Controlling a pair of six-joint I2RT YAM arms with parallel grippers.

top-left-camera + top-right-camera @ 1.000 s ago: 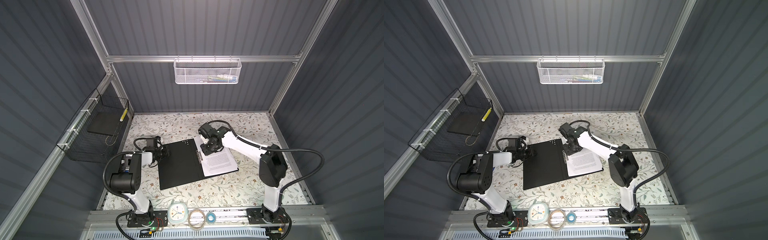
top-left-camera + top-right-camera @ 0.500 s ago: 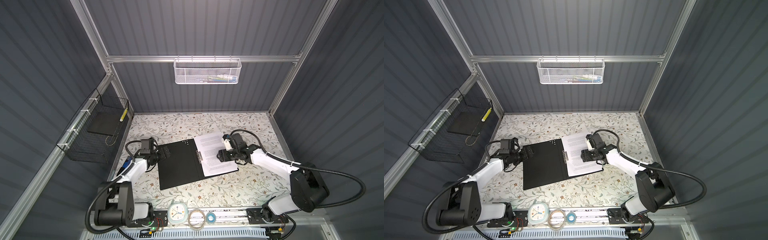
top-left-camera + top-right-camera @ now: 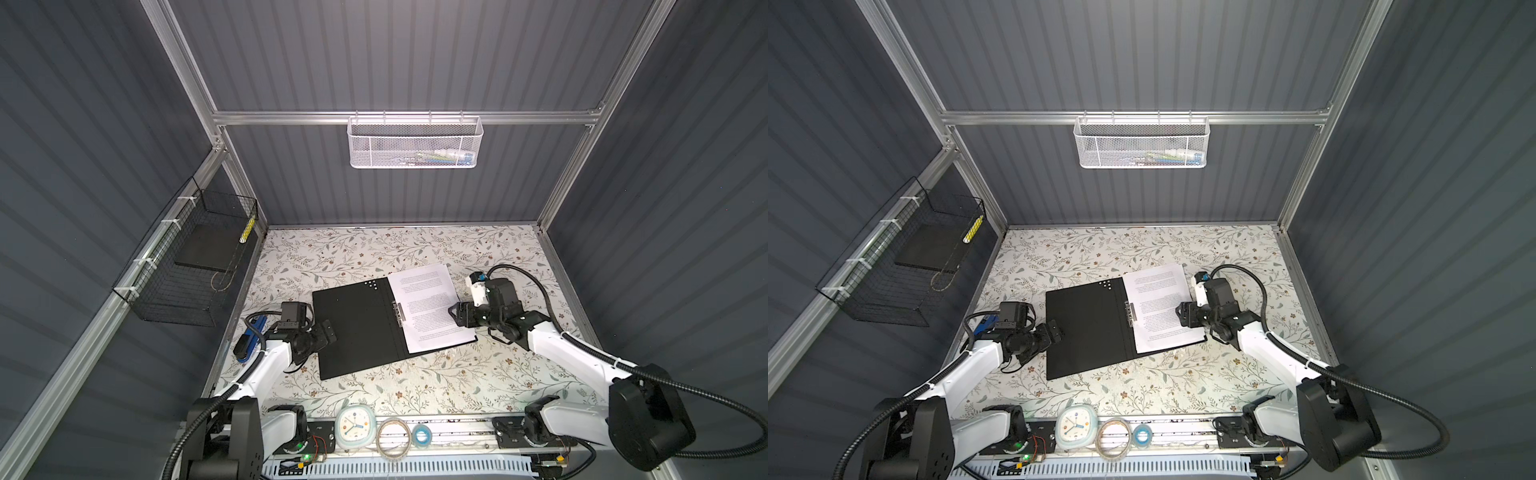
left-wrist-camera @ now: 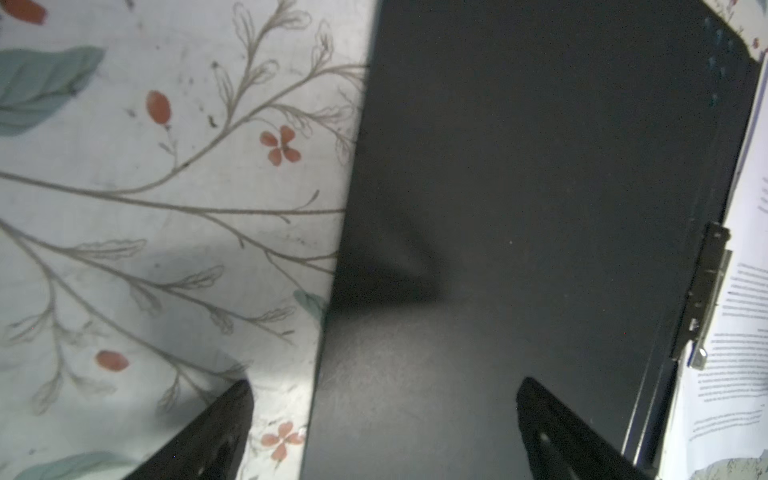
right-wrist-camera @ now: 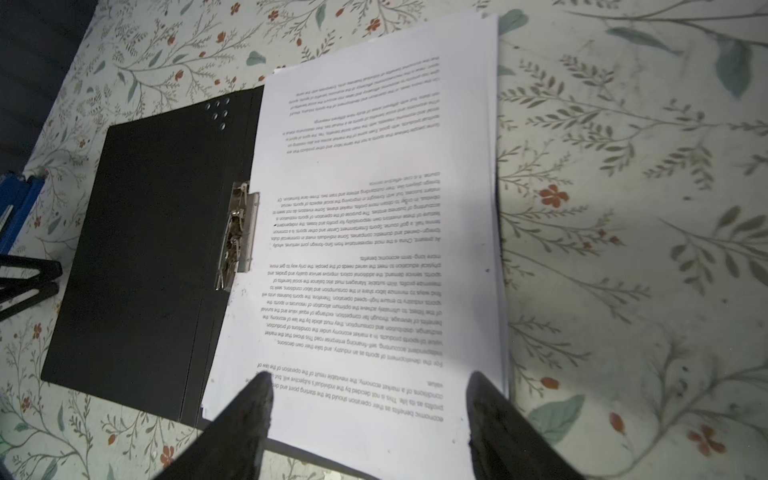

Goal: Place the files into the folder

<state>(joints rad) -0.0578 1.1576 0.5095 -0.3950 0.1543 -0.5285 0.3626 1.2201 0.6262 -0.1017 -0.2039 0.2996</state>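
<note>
Both pincers just released: left gripper [image 3: 327, 331] gapes at the open folder [image 3: 357, 332] edge, right gripper [image 3: 454, 312] above the files [image 3: 430, 305], now lying inside it at the centre of the bench [image 3: 415, 374], so filing looks nearly done.

Your left arm [image 3: 270, 363] and right arm [image 3: 573, 349] wear white shells over black joints, trail ribbed black hoses [image 3: 706, 397], and end in a black, taper-fingered left gripper [image 4: 384, 386] and right gripper [image 5: 370, 376].

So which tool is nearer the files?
Right. The right tool, open, is over the files; the left tool, open, is at the left edge of the folder.
</note>
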